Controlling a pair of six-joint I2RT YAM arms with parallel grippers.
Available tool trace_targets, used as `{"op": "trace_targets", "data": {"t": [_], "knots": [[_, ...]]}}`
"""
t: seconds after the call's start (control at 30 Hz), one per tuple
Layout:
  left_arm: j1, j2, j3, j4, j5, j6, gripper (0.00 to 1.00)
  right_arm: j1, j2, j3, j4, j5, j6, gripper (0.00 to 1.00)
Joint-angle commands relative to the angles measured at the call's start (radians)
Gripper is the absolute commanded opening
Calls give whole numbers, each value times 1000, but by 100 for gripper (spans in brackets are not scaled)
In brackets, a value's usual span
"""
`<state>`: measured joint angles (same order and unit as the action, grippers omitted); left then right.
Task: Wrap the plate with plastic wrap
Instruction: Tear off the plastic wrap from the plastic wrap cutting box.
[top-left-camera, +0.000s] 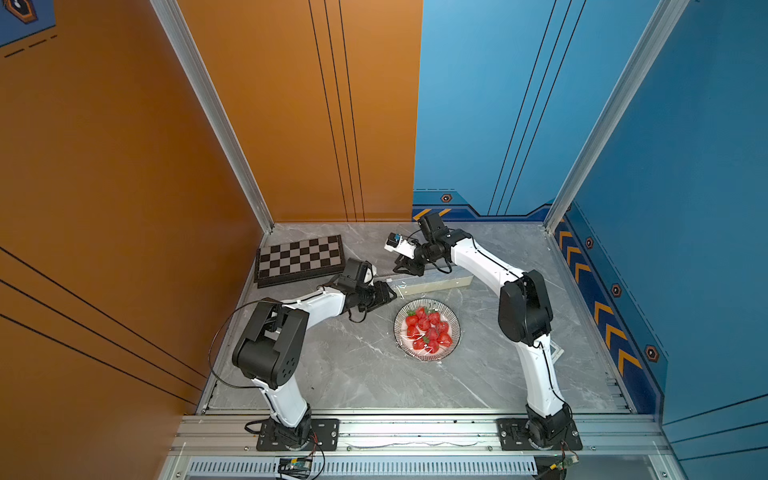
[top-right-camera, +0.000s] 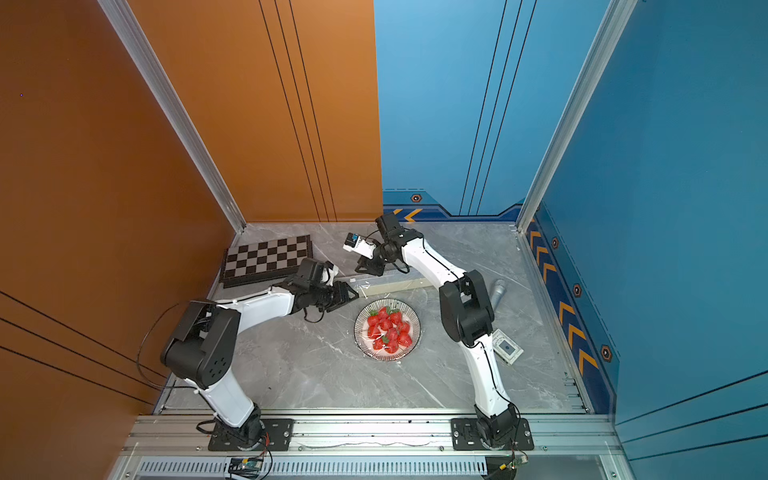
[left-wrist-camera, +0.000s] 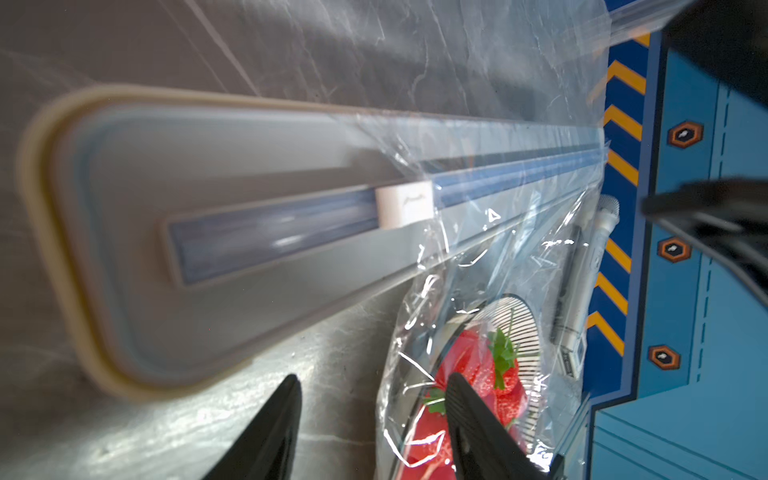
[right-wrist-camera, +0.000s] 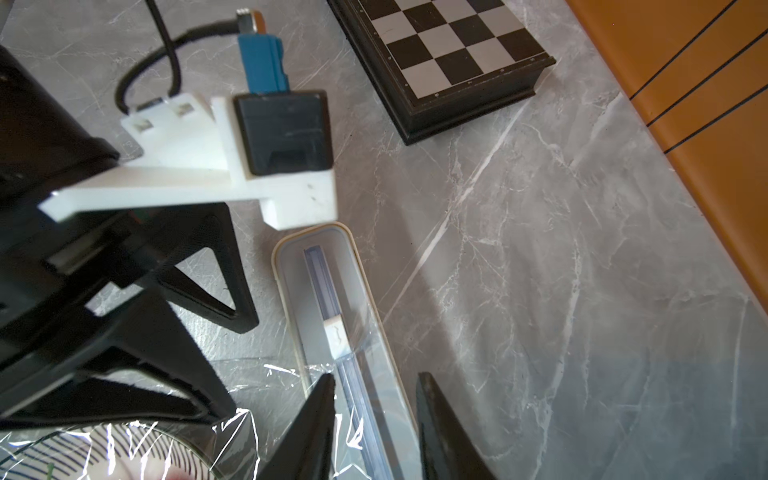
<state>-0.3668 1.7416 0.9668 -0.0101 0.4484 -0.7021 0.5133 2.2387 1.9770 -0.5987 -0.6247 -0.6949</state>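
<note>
Above the box (right-wrist-camera: 345, 282), 12 o'clock of the plate (top-left-camera: 455, 332), right tool (right-wrist-camera: 374, 378) stands apart; left tool (left-wrist-camera: 372, 380) apart, empty, beside wrap (left-wrist-camera: 498, 166).

Two white-and-black arms, mounted on an aluminium rail (top-left-camera: 415, 432)

The left arm (top-left-camera: 320, 305) and the right arm (top-left-camera: 486, 262) are each built of glossy white link shells joined by bulky matt black joint housings, and each is bolted to a black base plate (top-left-camera: 297, 434) by silver screws. Thin black cables (top-left-camera: 210, 353) are looped outside the links. A white bracket (right-wrist-camera: 232, 174) with a black camera block and a blue plug is fitted at the wrist. The left claw (left-wrist-camera: 372, 378) and the right claw (right-wrist-camera: 375, 375) are formed of black tapered fingers, ribbed on the inner face.
</note>
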Motion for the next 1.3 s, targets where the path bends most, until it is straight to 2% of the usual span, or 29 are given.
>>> {"op": "trace_targets", "data": {"t": [0.0,0.3,0.4,0.83,1.27], "knots": [[21,15,-21,56,12,-10,50,17,-1,-10,-3,0,-21,36],[42,13,-64,88,26,1,10,43,27,-6,-4,14,-53,32],[45,13,-71,87,29,1,0,49,36,-3,-4,13,-61,32],[54,7,-91,91,24,-4,0,82,93,49,-23,38,-84,31],[54,10,-90,91,23,-4,0,81,106,66,-30,56,-83,22]]}}
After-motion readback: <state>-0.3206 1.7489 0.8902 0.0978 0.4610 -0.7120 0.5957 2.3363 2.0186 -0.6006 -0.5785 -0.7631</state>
